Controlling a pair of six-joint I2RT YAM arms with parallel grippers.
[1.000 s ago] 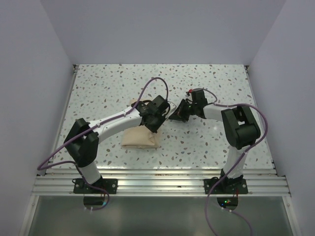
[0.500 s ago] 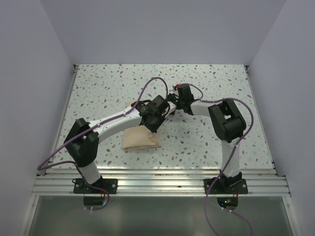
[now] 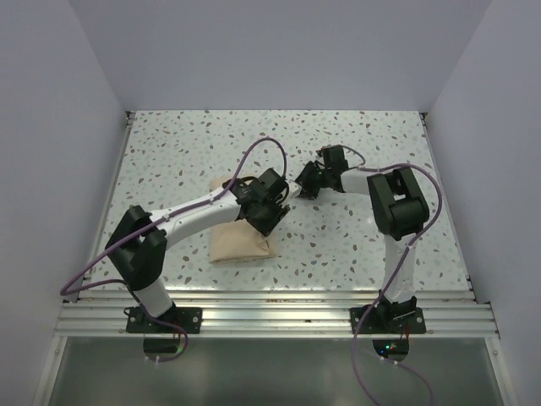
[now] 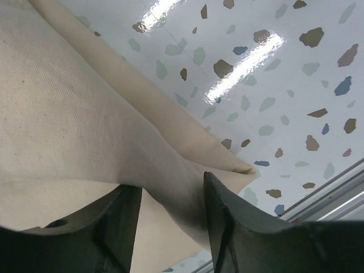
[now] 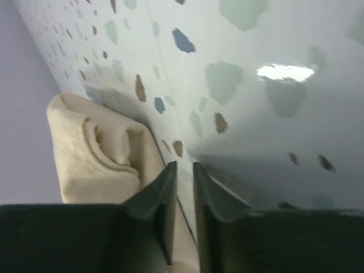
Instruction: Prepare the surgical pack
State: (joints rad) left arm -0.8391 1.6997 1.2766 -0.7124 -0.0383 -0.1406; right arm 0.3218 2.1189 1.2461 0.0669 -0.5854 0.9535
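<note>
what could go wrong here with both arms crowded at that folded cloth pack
1. The left gripper straddles a fold of the surgical pack with jaws apart; closing may catch one layer only and pull the parcel open.
2. The right gripper, jaws nearly shut, sits low at the pack's edge and may scrape the table.
3. The two wrists are close and could collide.

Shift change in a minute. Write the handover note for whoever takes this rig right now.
Left gripper: open, fingers straddling a fold of the surgical pack; not clamped.
Right gripper: nearly shut, holding nothing, tips low over the table beside the pack's rolled end.
Pack: a small folded tan parcel, left of centre, partly under the left arm.
Done: wrap is folded into a parcel.
Left: probably tidying the last fold or tuck; contents are not visible, so check.
</note>
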